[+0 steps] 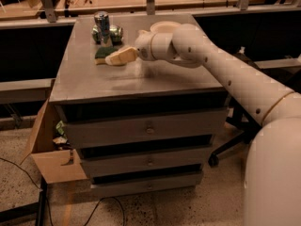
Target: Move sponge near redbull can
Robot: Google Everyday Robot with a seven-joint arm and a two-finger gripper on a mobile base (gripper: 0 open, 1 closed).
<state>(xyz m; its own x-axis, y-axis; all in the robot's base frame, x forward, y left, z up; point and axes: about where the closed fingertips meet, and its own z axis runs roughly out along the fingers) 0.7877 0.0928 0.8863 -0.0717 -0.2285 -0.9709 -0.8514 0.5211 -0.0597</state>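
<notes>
The sponge (103,54), dark green over yellow, lies at the far left of the cabinet top (141,79). The redbull can (101,23), slim and silvery-blue, stands upright just behind the sponge, almost touching it. My gripper (117,57) reaches in from the right, low over the top, with its tip right against the sponge's right side. The arm hides part of the top behind it.
A stouter green can (111,34) lies on its side right behind the redbull can. A pale dish (163,26) sits at the back, behind my arm. An open cardboard box (47,149) stands on the floor left of the drawers. A chair base (230,145) is on the right.
</notes>
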